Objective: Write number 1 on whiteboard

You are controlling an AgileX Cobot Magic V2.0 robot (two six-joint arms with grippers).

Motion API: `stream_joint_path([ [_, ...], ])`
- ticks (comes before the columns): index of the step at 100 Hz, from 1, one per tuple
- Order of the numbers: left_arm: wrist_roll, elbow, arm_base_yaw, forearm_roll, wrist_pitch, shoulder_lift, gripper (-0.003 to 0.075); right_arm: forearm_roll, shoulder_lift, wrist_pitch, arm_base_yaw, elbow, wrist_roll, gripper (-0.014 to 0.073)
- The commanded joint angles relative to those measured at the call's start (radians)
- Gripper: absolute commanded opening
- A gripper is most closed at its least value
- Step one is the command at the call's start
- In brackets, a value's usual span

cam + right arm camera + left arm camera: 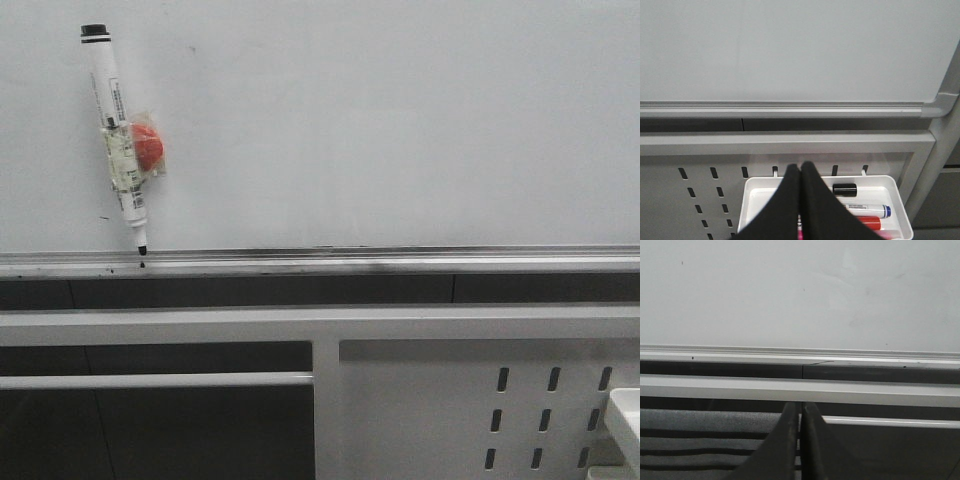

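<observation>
The whiteboard [380,130] fills the upper half of the front view, with a silver rail [350,262] along its lower edge. A black-capped white marker pen [118,130] hangs on it at the far left, tip down just above the rail, with a red round piece [148,145] taped beside it. The number 1 is out of view. My left gripper [800,407] is shut and holds nothing, facing the whiteboard [790,295] from below the rail. My right gripper [800,167] is also shut and holds nothing, facing the whiteboard [790,50]. Neither gripper shows in the front view.
A white perforated metal panel [450,400] stands below the board. A white tray [890,182] hangs on it under my right gripper, holding a black cap [844,189], a blue-capped marker [867,207] and a red marker [867,221]. Grey frame bars [200,325] run below the rail.
</observation>
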Motion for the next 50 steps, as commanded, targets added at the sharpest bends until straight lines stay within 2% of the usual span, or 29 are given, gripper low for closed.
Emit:
stream_joint_path([
  [1, -0.003, 0.033, -0.006, 0.0, -0.054, -0.023, -0.002, -0.007, -0.02, -0.021, -0.005, 0.013, -0.005, -0.0069],
  [32, -0.003, 0.033, -0.006, 0.0, -0.067, -0.023, -0.002, -0.007, -0.02, -0.021, -0.005, 0.013, -0.005, -0.0069],
  [41, -0.003, 0.033, -0.006, -0.039, -0.163, -0.023, -0.002, -0.007, -0.02, -0.021, -0.005, 0.013, -0.005, -0.0069],
  [50, -0.003, 0.033, -0.006, -0.036, -0.348, -0.023, -0.002, -0.064, -0.02, -0.046, -0.005, 0.013, -0.007, -0.0069],
])
